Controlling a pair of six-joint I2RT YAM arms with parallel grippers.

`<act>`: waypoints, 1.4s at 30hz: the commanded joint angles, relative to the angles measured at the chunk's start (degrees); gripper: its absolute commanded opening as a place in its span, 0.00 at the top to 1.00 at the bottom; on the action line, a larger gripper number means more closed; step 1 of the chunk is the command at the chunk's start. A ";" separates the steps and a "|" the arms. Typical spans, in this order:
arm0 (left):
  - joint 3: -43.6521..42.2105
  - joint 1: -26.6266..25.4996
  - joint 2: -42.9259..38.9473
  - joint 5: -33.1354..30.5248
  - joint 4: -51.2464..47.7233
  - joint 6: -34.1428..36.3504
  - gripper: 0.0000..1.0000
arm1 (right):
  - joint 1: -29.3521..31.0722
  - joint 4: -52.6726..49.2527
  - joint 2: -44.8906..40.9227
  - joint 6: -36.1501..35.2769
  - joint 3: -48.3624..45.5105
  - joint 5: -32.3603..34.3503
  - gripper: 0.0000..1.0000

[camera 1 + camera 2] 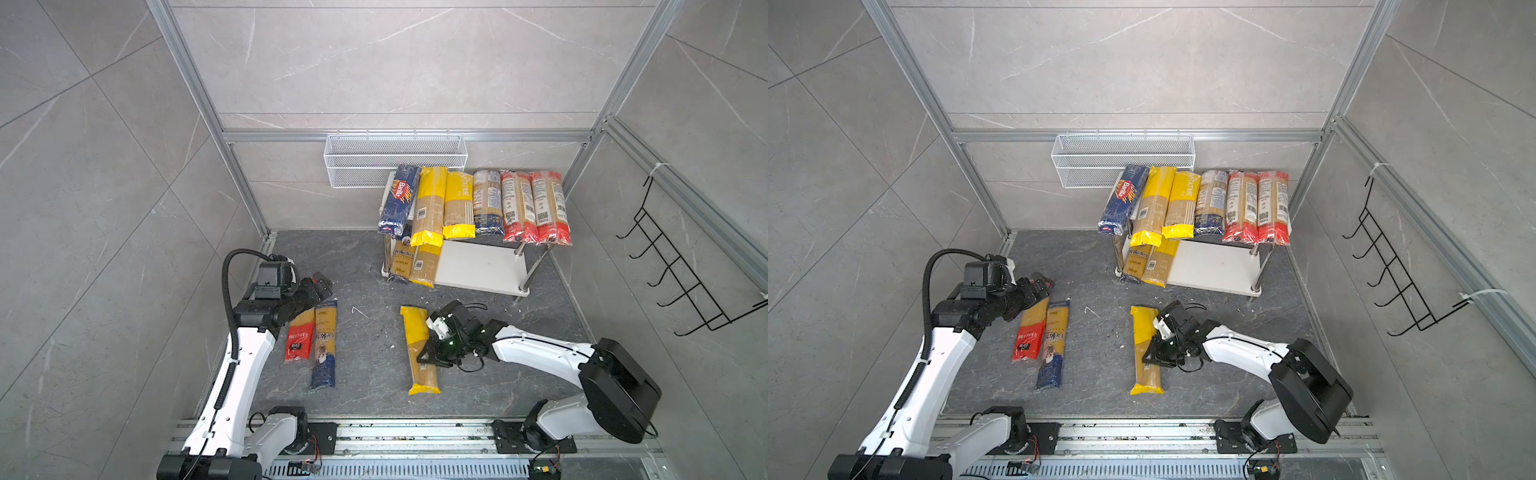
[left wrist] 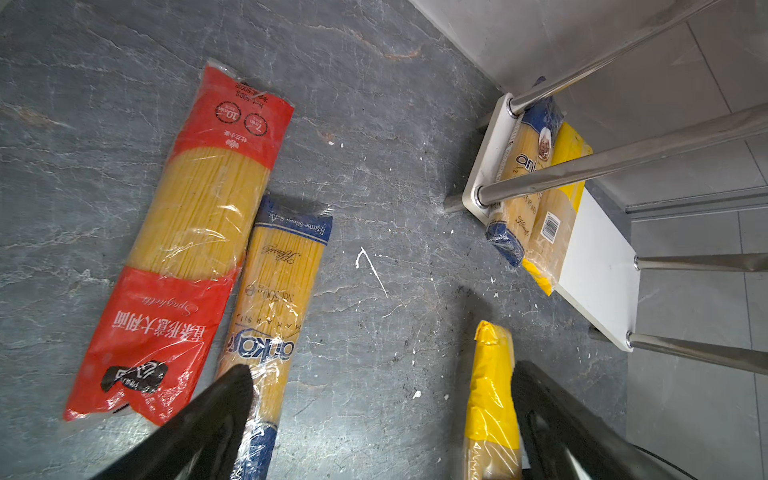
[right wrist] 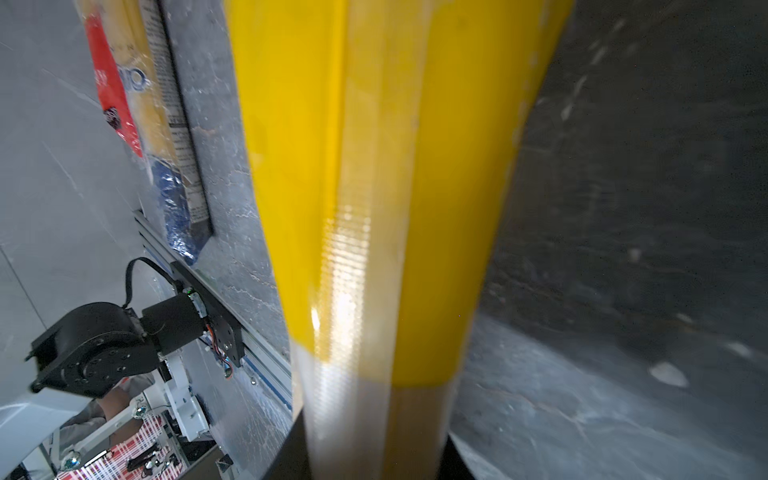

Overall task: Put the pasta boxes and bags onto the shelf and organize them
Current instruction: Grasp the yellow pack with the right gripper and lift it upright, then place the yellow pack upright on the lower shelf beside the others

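Right wrist view: your right gripper (image 3: 376, 461) is clamping the yellow-ended bag (image 3: 374, 187), it running straight out between the jaws; your left gripper (image 2: 382, 370) is hanging wide open.

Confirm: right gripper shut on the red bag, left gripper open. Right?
Wrong bag. The right gripper is shut on the yellow-ended bag, not the red bag, as both top views show. The left gripper is open.
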 commanded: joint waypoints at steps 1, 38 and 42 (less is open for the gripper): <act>1.86 -0.30 1.82 1.64 3.71 -1.65 0.00 | -2.80 0.87 -4.97 -3.37 0.69 -2.92 1.00; 28.80 -4.54 26.00 -3.06 2.32 -0.50 0.00 | -37.82 1.76 27.61 -17.24 36.64 -15.77 1.00; 32.41 -4.48 28.18 -2.97 0.69 1.22 0.00 | -37.77 1.73 30.82 -16.78 40.43 -14.47 1.00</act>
